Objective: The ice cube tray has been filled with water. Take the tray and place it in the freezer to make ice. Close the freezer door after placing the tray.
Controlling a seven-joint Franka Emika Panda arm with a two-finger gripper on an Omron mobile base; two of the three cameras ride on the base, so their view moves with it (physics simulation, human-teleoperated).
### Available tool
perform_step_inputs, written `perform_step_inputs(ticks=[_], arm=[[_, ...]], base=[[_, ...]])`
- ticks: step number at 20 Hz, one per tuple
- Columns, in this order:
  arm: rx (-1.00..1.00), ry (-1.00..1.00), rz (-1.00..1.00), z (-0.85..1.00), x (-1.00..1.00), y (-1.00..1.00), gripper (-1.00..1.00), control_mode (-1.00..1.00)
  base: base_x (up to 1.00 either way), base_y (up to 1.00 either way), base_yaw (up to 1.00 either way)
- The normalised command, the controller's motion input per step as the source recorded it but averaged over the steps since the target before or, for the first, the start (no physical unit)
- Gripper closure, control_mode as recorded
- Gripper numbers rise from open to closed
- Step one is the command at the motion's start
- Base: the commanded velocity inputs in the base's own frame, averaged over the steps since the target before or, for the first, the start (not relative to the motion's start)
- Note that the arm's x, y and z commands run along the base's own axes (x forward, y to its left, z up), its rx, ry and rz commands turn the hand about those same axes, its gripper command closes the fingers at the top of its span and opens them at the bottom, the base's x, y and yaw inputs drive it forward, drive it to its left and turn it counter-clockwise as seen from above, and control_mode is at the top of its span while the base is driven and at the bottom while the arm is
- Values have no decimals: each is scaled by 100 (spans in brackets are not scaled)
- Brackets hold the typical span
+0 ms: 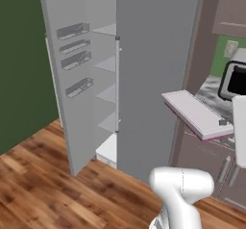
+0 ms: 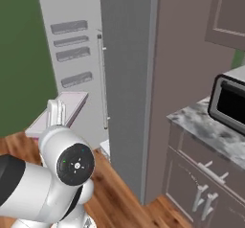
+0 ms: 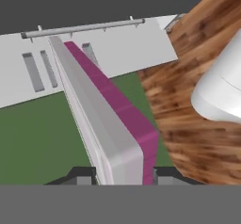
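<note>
The ice cube tray (image 1: 194, 111) hangs level in the air to the right of the fridge, pale pinkish-white on top with a magenta lower edge. My gripper (image 1: 223, 124) is shut on its near right end. In the hand view the tray (image 3: 110, 119) runs away from the gripper (image 3: 123, 177), clamped edge-on between both fingertips. In the right base view the tray (image 2: 72, 102) shows partly behind my arm. The freezer door (image 1: 69, 74) stands wide open to the left, inner bins showing. Pale grey shelves of the freezer (image 1: 108, 94) show between that door and the shut right door (image 1: 153, 74).
A black toaster (image 1: 235, 81) stands on the marble counter (image 2: 203, 126) to the right, above brown cabinet drawers (image 2: 201, 174). A brown tall panel (image 2: 182, 54) flanks the fridge. Wooden floor (image 1: 43, 184) lies open in front of the freezer, with a green wall (image 1: 19, 55) on the left.
</note>
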Motion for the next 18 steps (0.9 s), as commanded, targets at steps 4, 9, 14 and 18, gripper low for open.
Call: perform_step_inputs(ticks=[4,9,14,18], arm=[[0,0,0,0,0,0,100,100],[0,0,0,0,0,0,100,100],[0,0,0,0,0,0,100,100],[0,0,0,0,0,0,100,100]], base=[[53,38,-2],[45,32,-4],[50,34,-6],[50,34,-6]])
